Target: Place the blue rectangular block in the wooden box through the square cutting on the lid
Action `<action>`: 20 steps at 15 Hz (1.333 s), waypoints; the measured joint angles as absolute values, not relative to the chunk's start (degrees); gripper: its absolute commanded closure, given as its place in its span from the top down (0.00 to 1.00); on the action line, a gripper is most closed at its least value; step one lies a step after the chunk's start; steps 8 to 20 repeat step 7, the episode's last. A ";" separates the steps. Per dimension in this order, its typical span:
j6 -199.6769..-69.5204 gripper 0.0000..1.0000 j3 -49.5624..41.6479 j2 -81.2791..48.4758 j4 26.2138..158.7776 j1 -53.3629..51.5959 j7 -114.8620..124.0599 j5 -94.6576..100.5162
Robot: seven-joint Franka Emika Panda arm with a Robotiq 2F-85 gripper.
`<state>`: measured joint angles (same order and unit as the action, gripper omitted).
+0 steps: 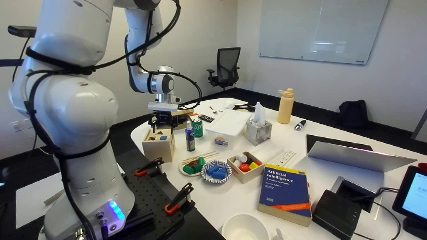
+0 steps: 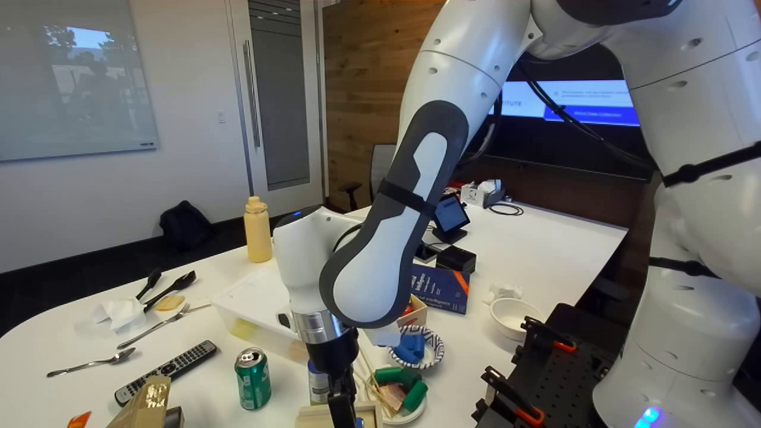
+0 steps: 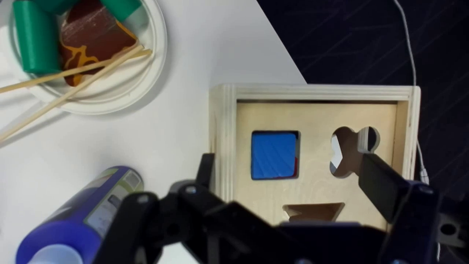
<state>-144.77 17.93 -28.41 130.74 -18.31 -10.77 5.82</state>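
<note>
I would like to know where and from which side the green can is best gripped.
I would grip the green can around its upper body, coming from above. It stands upright, and its round wall should let the end effector close on opposite sides. The spray bottle nearby likely makes a sideways approach from there riskier.

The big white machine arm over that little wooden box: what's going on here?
The white robot arm seems to be putting a blue rectangular block into a pale wooden box through the square hole in its flat pale wooden lid. Right now the block sits in that hole, nearly filling it; how deep it sits is hard to tell. The black pincer is open over the box, with nothing in its grip.
</note>
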 measured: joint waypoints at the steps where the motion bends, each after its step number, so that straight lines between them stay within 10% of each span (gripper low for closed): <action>1: -144.77 1.00 17.93 -28.40 130.62 -18.20 -10.77 5.75; 20: -143.48 1.00 18.17 -28.29 129.97 -16.82 -10.88 4.80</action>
